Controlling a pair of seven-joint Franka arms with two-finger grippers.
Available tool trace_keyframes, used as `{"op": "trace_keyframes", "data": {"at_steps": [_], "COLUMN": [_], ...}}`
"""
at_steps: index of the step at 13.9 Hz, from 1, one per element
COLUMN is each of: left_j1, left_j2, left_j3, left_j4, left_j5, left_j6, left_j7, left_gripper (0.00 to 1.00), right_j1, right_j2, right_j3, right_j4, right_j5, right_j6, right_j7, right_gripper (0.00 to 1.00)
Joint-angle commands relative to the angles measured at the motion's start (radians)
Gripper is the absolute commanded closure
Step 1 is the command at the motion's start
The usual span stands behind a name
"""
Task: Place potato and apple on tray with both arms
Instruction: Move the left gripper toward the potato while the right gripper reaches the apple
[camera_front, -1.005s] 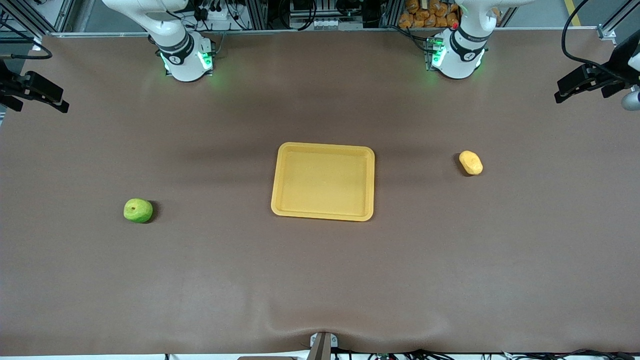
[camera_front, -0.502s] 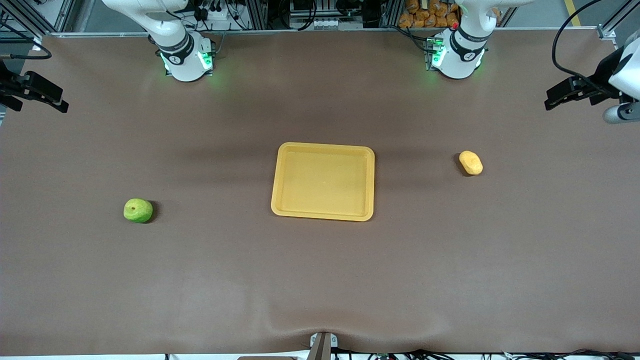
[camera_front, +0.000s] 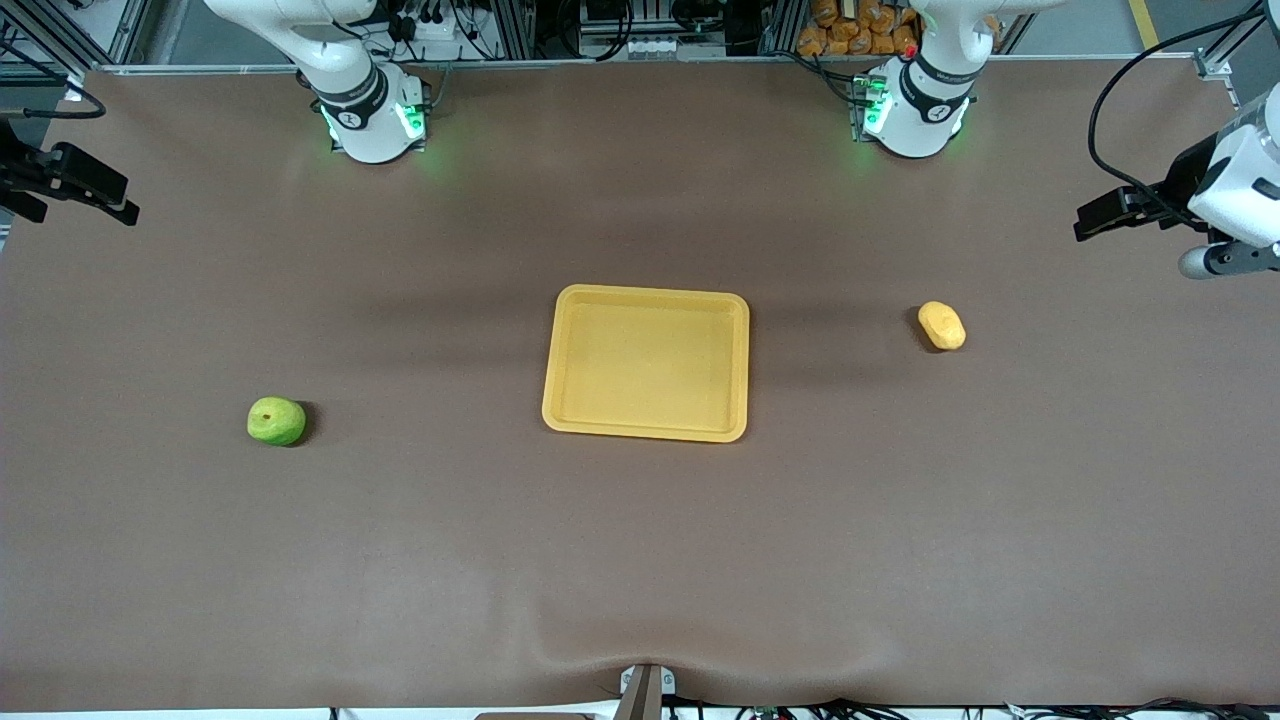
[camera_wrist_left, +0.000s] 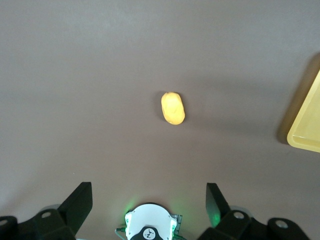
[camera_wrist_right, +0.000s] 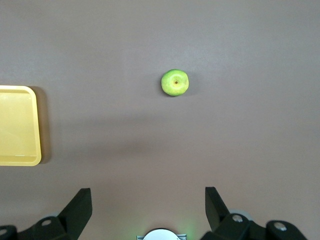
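I see tray (camera_front: 646, 362) mid-frame empty | apple (camera_front: 276, 421) lower left | potato (camera_front: 942, 325) right | left gripper (camera_wrist_left: 147, 200), right gripper (camera_wrist_right: 147, 200) high, fingers wide, holding nothing

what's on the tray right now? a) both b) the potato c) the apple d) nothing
d: the tray is bare; the potato lies on the table toward the left arm's end, and the apple toward the right arm's end, nearer the front camera.
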Motion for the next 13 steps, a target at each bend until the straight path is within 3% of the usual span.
{"op": "trace_keyframes", "data": {"at_steps": [1, 5, 13], "left_j1": [0.013, 0.022, 0.036], "left_j2": [-0.013, -0.01, -0.025], "left_j3": [-0.005, -0.004, -0.01], "left_j4": [-0.06, -0.144, -0.364], "left_j5": [0.007, 0.007, 0.007], "left_j6": [0.027, 0.061, 0.303], "left_j7": [-0.014, -0.017, -0.063], "left_gripper": [0.0, 0.0, 0.0], "right_j1": [-0.004, -0.004, 0.0], "right_j2": [-0.01, -0.002, 0.097], "right_j3": [0.009, 0.009, 0.009], "right_j4": [-0.006, -0.007, -0.07], "right_j5": [-0.018, -0.018, -0.016], "right_j6": [0.0, 0.008, 0.129], "right_j7": [0.014, 0.014, 0.012], "right_gripper": [0.0, 0.0, 0.0]}}
